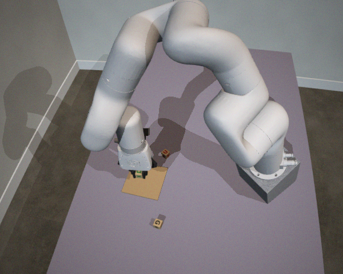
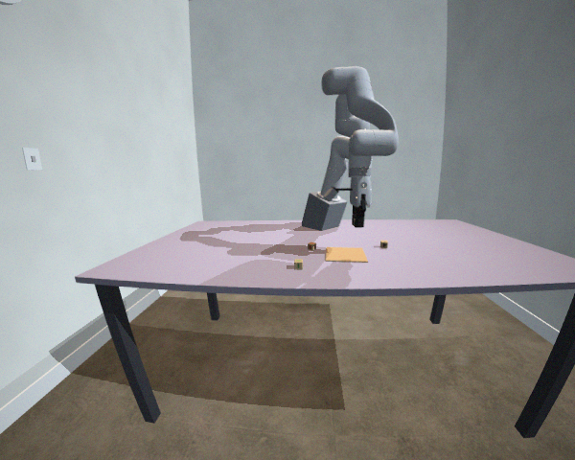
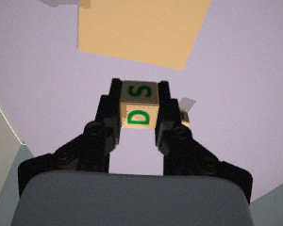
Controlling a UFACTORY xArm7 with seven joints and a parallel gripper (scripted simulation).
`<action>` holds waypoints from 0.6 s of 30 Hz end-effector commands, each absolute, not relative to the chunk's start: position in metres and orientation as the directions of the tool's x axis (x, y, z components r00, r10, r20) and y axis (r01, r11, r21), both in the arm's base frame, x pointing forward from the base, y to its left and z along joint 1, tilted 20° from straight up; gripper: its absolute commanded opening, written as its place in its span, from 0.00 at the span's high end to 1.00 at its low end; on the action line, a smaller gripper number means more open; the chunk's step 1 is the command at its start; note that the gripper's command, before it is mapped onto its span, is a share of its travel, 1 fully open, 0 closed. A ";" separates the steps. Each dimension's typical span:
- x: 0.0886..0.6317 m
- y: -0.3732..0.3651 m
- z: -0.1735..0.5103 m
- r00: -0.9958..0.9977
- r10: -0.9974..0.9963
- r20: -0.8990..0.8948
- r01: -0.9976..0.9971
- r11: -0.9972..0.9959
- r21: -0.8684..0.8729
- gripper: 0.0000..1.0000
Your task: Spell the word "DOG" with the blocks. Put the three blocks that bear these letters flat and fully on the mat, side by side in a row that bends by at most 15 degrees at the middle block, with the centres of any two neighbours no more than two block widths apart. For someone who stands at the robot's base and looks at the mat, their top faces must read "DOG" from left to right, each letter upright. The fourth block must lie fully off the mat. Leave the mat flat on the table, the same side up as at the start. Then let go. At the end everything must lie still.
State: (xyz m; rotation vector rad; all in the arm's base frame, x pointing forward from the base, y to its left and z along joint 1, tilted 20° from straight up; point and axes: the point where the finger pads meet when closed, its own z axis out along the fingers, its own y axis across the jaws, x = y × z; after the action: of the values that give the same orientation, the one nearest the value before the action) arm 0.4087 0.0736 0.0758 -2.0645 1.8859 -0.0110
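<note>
Black two-fingered tool [image 3: 140, 115] grips small wooden D block [image 3: 138, 117], aloft above the lilac desk [image 1: 212, 224]. Flat tan mat [image 3: 148, 15] lies ahead, below. Lower level, D face up, toward a row end.

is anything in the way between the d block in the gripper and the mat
Nothing visible. The gripper is shut on the D block and holds it in the air near the mat. No block lies on the mat; the other blocks sit off it on the table.
</note>
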 end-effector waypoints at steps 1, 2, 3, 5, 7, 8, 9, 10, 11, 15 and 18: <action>0.410 0.074 0.074 0.118 -0.968 -0.222 -0.965 -0.058 -0.257 0.79; 0.410 0.075 0.073 0.118 -0.968 -0.222 -0.965 -0.058 -0.257 0.79; 0.410 0.075 0.073 0.118 -0.968 -0.222 -0.965 -0.058 -0.257 0.79; 0.411 0.075 0.071 0.118 -0.968 -0.222 -0.965 -0.058 -0.257 0.79; 0.412 0.076 0.066 0.118 -0.968 -0.222 -0.965 -0.058 -0.257 0.79; 0.413 0.077 0.063 0.118 -0.968 -0.222 -0.965 -0.058 -0.257 0.79; 0.414 0.078 0.060 0.118 -0.968 -0.222 -0.965 -0.058 -0.257 0.79; 0.415 0.079 0.056 0.118 -0.968 -0.222 -0.965 -0.058 -0.257 0.79; 0.416 0.080 0.053 0.118 -0.968 -0.222 -0.965 -0.058 -0.257 0.79; 0.420 0.084 0.035 0.118 -0.968 -0.222 -0.965 -0.058 -0.257 0.79; 0.424 0.088 0.021 0.118 -0.968 -0.222 -0.965 -0.058 -0.257 0.79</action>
State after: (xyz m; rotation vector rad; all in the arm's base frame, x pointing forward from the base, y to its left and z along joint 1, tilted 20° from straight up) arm 0.4179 0.0892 0.0341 -2.0670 1.8747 -0.0030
